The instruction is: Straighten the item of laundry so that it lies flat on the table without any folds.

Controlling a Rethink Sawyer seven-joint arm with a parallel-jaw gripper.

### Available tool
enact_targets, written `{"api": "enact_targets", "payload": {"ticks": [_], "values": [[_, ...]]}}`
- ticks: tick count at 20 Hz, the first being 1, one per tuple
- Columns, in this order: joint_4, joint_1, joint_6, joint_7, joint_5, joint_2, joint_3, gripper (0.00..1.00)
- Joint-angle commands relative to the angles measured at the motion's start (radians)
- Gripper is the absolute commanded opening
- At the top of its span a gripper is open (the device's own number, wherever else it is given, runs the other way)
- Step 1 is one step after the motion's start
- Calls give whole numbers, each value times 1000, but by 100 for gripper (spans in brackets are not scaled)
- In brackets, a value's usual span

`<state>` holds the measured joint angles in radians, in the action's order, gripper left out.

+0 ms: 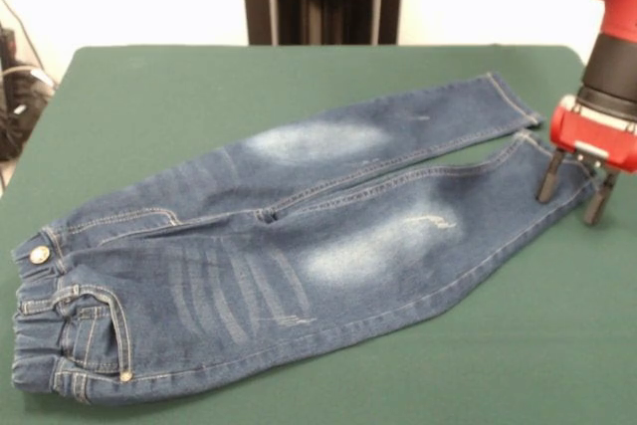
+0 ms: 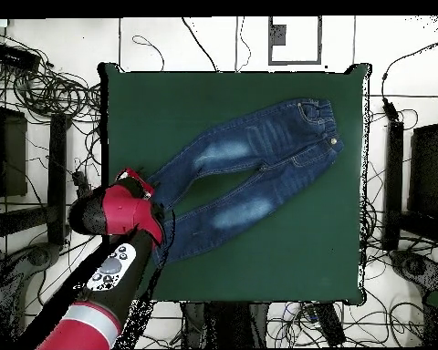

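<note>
The item of laundry, a small pair of dark blue jeans with pale faded patches, lies spread on the green table. Its waistband is at the near left and both legs run towards the far right. My gripper is open and low over the table, its two dark fingers straddling the cuff of the nearer leg. From above, the jeans stretch diagonally across the table. The red gripper head covers the leg ends at the lower left and hides the fingers.
Bundles of cables and dark stands surround the table on the floor. More cables show at the left edge of the front view. Bare green cloth stretches in front of and behind the jeans.
</note>
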<state>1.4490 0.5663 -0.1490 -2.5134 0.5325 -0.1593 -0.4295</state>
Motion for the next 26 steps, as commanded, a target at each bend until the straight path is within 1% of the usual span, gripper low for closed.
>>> {"api": "enact_targets", "payload": {"ticks": [1, 3, 10, 12, 14, 17, 23, 26], "values": [[-53, -38, 60, -137, 22, 121, 222, 100], [-50, -34, 53, -145, 30, 123, 221, 100], [-55, 9, 43, -190, 67, 140, 170, 100], [-58, 22, 22, -203, 80, 146, 153, 100], [-55, 13, 13, -190, 72, 140, 170, 100], [-71, 41, -24, -210, 92, 155, 129, 100], [-61, 40, -25, -210, 100, 149, 143, 100], [-65, 53, -31, -225, 116, 156, 129, 100]]}}
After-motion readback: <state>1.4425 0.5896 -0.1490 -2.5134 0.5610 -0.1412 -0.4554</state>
